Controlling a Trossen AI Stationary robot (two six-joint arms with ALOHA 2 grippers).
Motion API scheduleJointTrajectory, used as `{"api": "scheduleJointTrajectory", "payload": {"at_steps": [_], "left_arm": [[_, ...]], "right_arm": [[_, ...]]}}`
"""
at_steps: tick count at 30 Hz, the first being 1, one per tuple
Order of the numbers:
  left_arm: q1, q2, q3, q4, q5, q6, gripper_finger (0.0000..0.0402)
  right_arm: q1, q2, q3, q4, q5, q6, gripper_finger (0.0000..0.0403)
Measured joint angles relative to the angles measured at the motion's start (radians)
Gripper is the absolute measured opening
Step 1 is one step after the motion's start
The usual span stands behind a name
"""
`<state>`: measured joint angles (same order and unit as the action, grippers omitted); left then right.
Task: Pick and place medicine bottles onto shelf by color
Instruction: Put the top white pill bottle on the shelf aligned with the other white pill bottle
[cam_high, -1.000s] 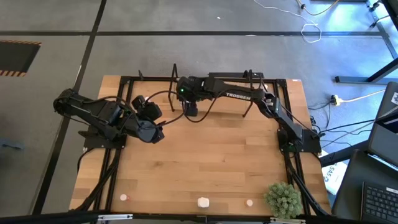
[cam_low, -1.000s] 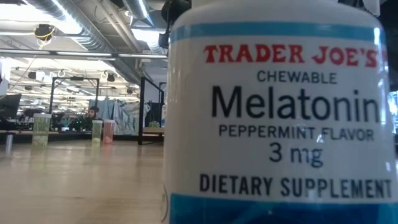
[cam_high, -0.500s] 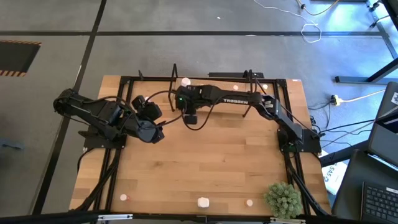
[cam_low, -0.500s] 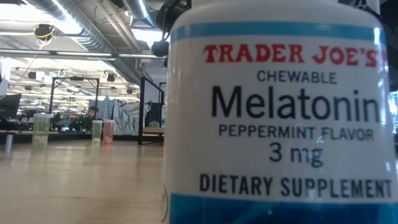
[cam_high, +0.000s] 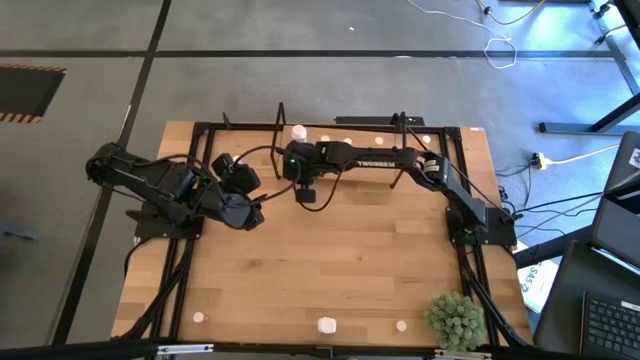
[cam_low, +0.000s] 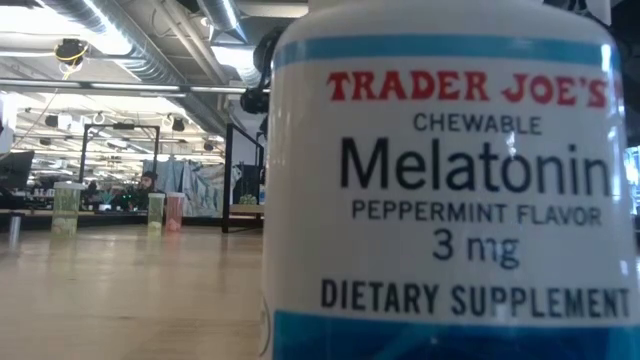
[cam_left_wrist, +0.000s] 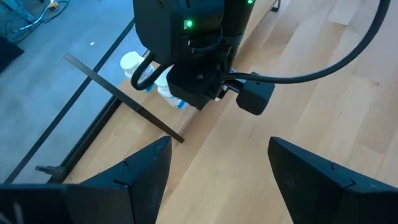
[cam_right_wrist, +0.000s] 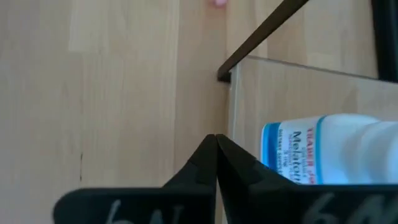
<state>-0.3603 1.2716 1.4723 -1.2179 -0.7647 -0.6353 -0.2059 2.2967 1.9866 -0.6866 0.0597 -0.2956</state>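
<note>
table (cam_high: 330, 250) – mostly bare | shelf (cam_high: 340, 135) top centre, white bottle (cam_high: 298, 132) on its left end | right gripper (cam_right_wrist: 216, 144) just beside it – jaws pinched empty; reopen before next pick | left gripper (cam_left_wrist: 214, 168) jaws wide, centre-left

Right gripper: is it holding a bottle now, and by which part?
Nothing is held. The right gripper is shut with its fingertips touching and empty, just off the shelf where a white bottle stands. The left gripper is open and empty.
</note>
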Motion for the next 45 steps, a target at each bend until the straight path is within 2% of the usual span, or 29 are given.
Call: {"api": "scheduleJointTrajectory", "payload": {"at_steps": [5,10,45], "left_arm": [[0.0,0.0,0.0,0.0,0.0,0.0,0.0263],[0.0,0.0,0.0,0.0,0.0,0.0,0.0263],[0.0,0.0,0.0,0.0,0.0,0.0,0.0263]], "right_arm": [[-0.007,0.0,0.001,0.047,0.007,-0.002,0.0006],[-0.008,0.0,0.001,0.041,0.119,0.003,0.0008],[-0.05,0.0,0.001,0.07,0.131,-0.05,0.0006]]}}
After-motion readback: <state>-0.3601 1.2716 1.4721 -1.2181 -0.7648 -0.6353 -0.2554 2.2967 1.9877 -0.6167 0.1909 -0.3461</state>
